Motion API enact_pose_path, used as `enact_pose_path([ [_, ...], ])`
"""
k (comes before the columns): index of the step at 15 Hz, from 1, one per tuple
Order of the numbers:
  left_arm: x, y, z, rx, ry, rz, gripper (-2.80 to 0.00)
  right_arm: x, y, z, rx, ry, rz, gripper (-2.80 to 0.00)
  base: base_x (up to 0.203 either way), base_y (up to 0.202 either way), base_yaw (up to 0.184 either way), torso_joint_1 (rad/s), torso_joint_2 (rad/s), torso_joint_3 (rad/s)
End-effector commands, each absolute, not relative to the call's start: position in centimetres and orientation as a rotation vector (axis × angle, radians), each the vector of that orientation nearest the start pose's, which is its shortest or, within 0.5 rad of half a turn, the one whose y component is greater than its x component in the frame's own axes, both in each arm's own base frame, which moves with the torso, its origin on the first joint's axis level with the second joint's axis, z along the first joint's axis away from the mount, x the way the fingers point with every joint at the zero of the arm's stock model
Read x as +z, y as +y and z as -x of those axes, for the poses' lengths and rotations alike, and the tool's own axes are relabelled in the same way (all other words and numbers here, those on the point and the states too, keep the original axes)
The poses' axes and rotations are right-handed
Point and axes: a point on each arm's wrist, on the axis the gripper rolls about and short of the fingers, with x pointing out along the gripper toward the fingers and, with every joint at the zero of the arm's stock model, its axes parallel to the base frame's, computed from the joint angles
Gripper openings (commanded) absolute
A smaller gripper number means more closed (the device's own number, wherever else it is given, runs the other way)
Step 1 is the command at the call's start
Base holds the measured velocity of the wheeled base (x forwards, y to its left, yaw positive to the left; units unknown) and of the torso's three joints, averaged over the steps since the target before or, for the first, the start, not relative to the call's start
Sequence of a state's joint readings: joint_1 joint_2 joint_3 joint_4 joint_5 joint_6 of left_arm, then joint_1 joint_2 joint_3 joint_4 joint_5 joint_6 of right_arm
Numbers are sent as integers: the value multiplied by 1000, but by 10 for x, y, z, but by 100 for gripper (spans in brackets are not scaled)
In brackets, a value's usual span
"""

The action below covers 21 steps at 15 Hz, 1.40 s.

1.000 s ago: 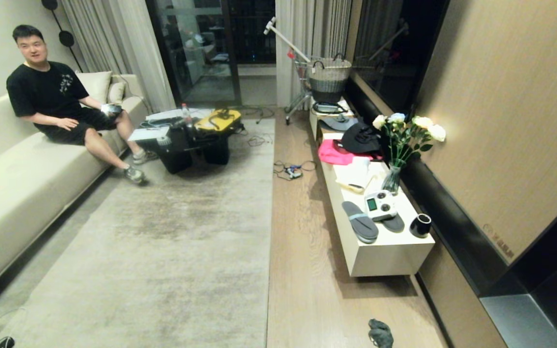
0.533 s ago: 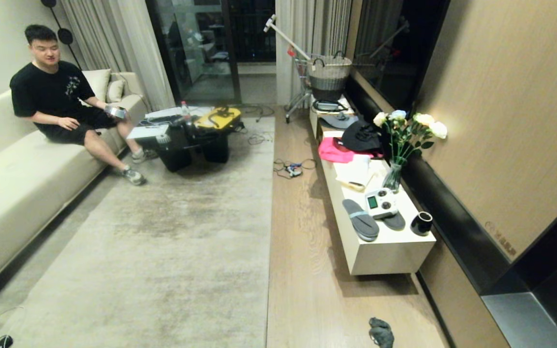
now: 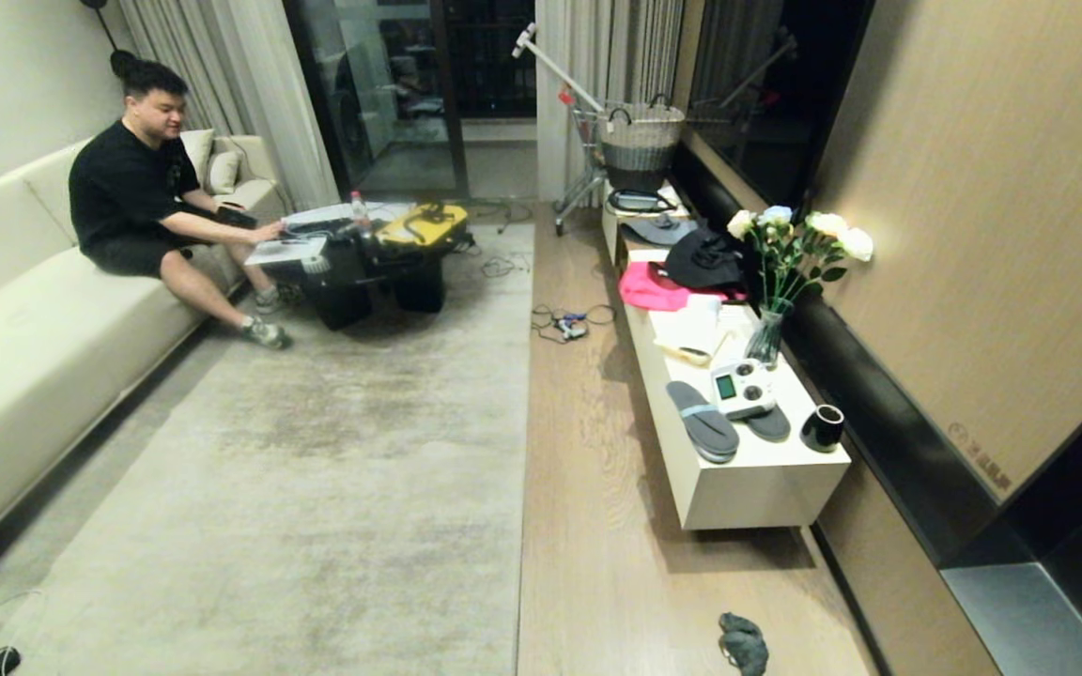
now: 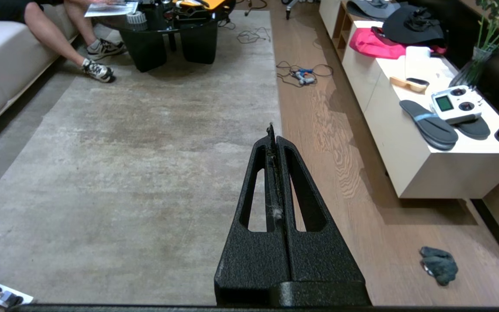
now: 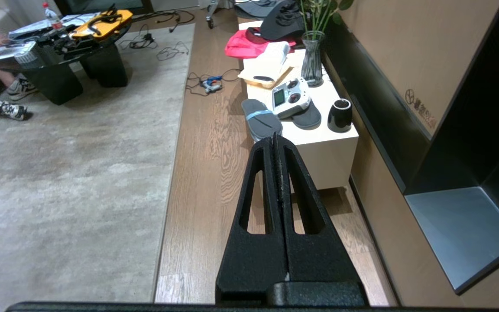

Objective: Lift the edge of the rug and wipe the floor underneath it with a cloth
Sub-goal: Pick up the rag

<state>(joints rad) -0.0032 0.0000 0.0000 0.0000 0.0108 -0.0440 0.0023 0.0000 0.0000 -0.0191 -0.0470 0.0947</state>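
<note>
Head view shows the dark cloth crumpled on the wood floor near the rug edge, unreached, since left gripper and right gripper hang closed, empty.

Open lane: floor strip between rug edge and counter.
Near end: cloth lies in it.
Far end: cables across.
Right: wall closes it.
</note>
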Motion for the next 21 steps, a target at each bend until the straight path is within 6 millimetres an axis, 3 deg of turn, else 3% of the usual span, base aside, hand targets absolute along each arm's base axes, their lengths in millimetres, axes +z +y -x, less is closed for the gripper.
enact_pose_path([
  [1,76,0,23,8,1,44,-280,78,-1,23,-45,-21,-96,-280,0,0,0,-139,305,182],
  [21,76,0,23,8,1,44,-280,78,-1,23,-45,-19,-99,-280,0,0,0,-133,336,198],
])
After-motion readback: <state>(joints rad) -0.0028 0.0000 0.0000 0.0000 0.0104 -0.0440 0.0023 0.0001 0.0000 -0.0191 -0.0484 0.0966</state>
